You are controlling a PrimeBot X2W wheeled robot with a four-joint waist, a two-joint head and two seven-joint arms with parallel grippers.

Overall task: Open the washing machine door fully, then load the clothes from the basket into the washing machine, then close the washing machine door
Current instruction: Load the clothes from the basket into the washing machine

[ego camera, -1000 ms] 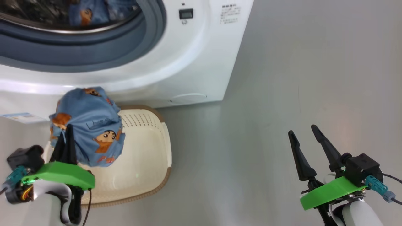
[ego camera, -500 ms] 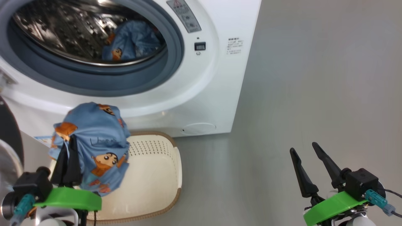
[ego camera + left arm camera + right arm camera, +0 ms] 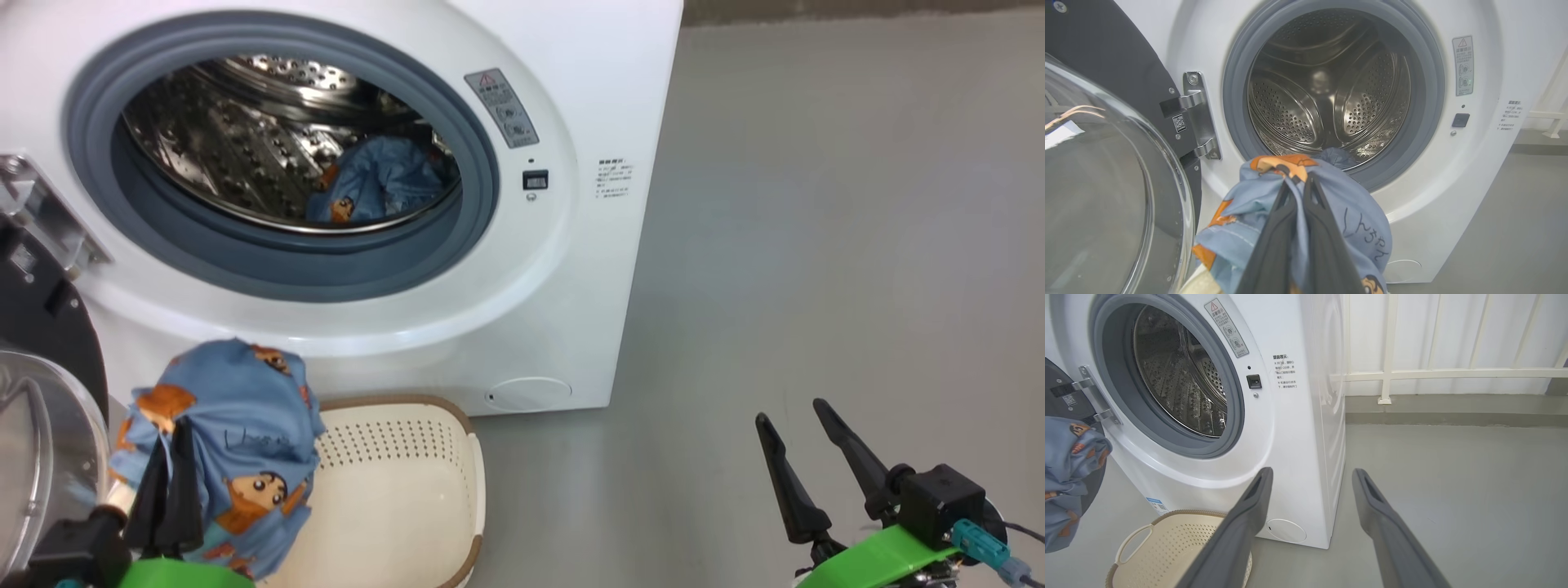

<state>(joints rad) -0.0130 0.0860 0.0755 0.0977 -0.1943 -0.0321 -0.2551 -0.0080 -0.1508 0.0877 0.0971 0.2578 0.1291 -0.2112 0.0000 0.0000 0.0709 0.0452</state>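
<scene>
Far left: the washing machine door point(image 3: 37, 392) is swung open, black ring w/ clear glass bowl, hung on a metal hinge point(image 3: 1198, 118) at the machine's left edge.

Just right of it, the left gripper point(image 3: 1298, 183) is clenched on the clothes point(image 3: 237, 425), a bundle of light blue fabric w/ orange-brown cartoon figures. A bit of the cream basket shows at the bottom in the left wrist view. Both dark fingers point(image 3: 1274, 245) pinch tight together into the cloth. The bundle hangs off the floor point(image 3: 816, 204), in front of the machine, below the drum mouth & over the left part of the basket point(image 3: 392, 498).

Basket: cream plastic, perforated sides, brown rim. It sits on the floor just in front of the washing machine point(image 3: 588, 269), near its lower front panel.

The machine is a white front-loader. A grey-blue gasket point(image 3: 286, 273) rings the opening, w/ the steel drum point(image 3: 237, 147) behind it. A second garment point(image 3: 384, 184) of the same blue print lies inside the drum, low & toward its right side. A round cap point(image 3: 529, 394) sits at the bottom right of the front.

Well to the right, the right gripper point(image 3: 792, 412) hangs over bare grey floor, released, fingers spread wide, apart from machine & basket. In the right wrist view a white railing point(image 3: 1388, 371) stands far behind, right of the machine.
</scene>
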